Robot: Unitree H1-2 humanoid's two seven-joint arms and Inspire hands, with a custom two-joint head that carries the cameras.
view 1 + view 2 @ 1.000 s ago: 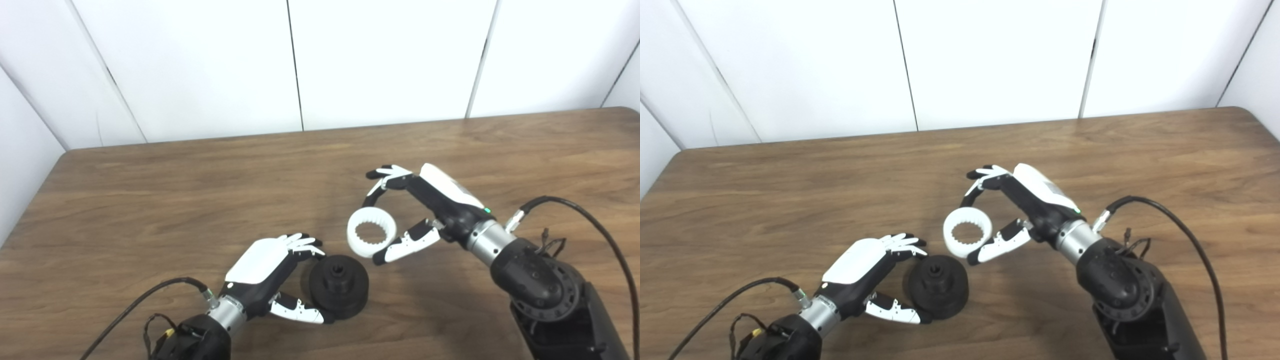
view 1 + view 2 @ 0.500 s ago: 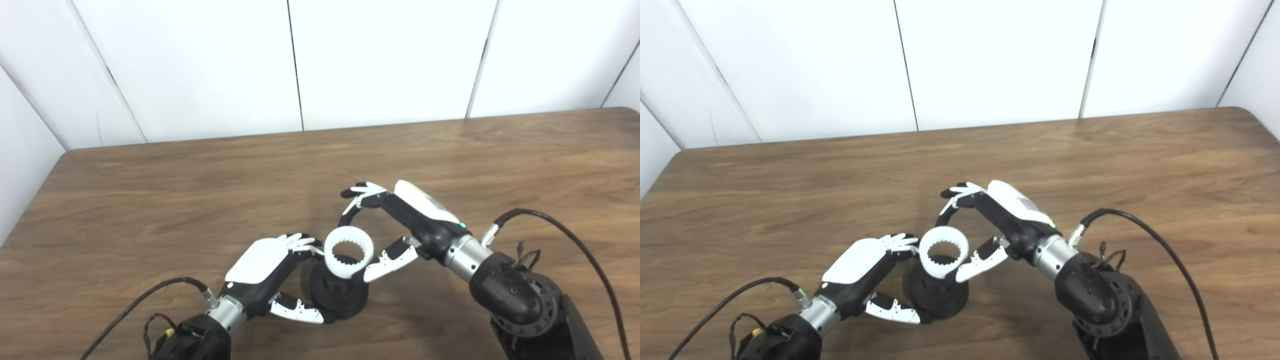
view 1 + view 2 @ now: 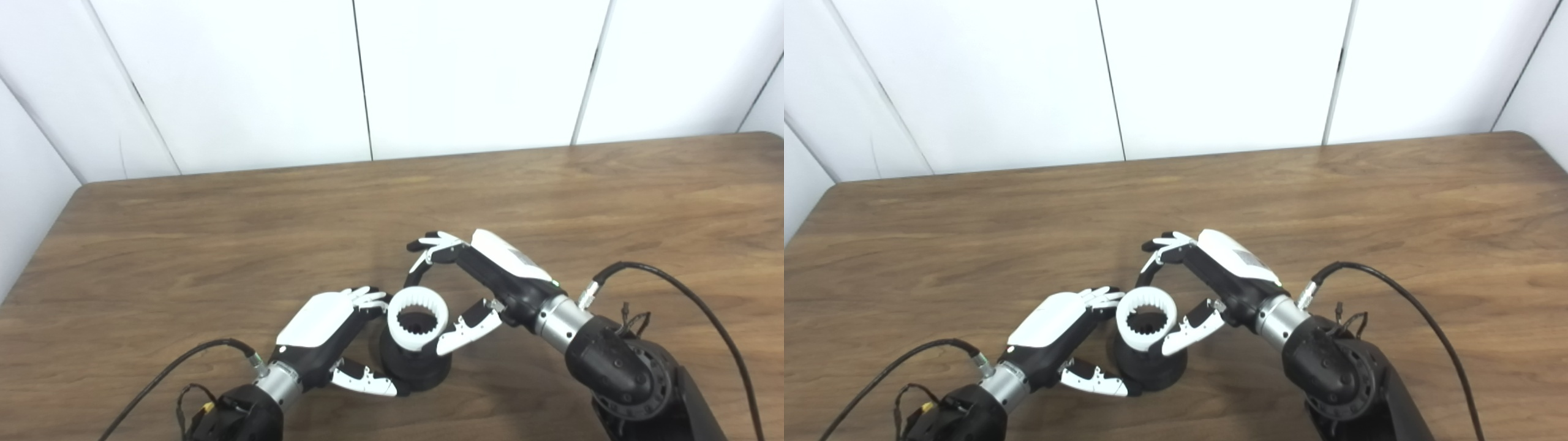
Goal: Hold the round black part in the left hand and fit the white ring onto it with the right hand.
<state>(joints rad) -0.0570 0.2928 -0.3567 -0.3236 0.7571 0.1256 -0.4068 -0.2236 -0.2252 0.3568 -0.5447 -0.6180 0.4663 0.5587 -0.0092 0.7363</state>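
The round black part (image 3: 416,370) stands on the wooden table (image 3: 184,257) near the front edge. My left hand (image 3: 331,331) is part open around it, fingers at its far left side and thumb along its near left rim. My right hand (image 3: 474,285) is shut on the white toothed ring (image 3: 418,320), pinching it between fingers and thumb. The ring sits level directly over the black part's raised hub, which shows through the ring's hole. Whether the ring touches the part I cannot tell. In the right eye view the ring (image 3: 1146,318) covers the black part (image 3: 1151,367) the same way.
White wall panels (image 3: 465,73) rise behind the table's far edge. A black cable (image 3: 704,300) loops off my right wrist, and another cable (image 3: 177,361) trails from my left wrist.
My right hand has carried the white ring left and down, from beside the black part to directly above its hub. My left hand and the black part have stayed put.
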